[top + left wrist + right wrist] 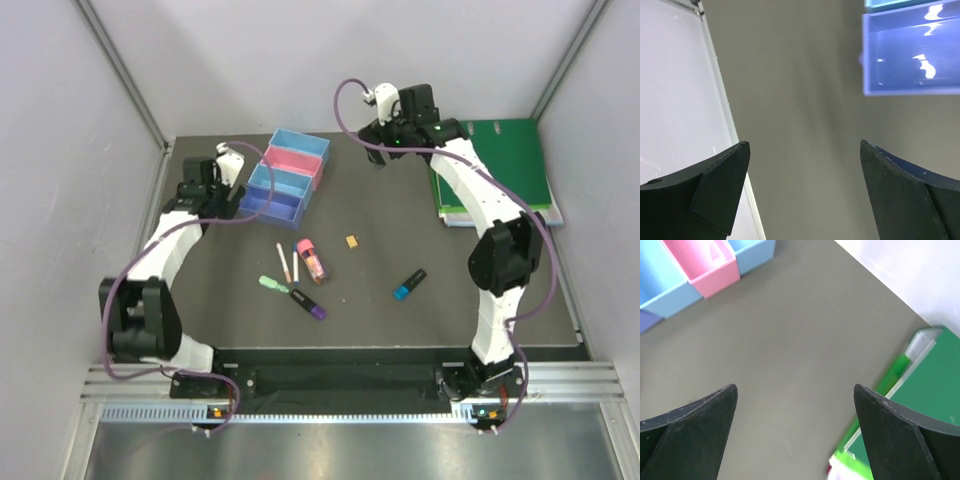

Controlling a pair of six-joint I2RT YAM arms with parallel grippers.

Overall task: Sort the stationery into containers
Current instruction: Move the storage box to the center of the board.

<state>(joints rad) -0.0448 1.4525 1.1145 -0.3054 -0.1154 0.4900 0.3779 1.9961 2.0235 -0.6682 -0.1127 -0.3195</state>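
Left gripper [802, 145] and right gripper [794, 388] are seen wide open, empty. The stationery [311, 258], toward the near edge of the table [390, 200], is judged light, rigid, slippery; mid-barrel grips are advised.

The gripper [795, 390] hangs over the grey table [790, 330], its two dark fingers [695, 425] at 7 and 5 o'clock spread wide, with bare table showing between them. At 11 o'clock stands a row of bins touching side by side: a pink bin [717, 279] between two light blue bins [667, 299]. A violet corner [646, 320] shows at 10 o'clock. A green binder [925, 385] lies at 4 o'clock, and a white wall [910, 275] at 1 o'clock.
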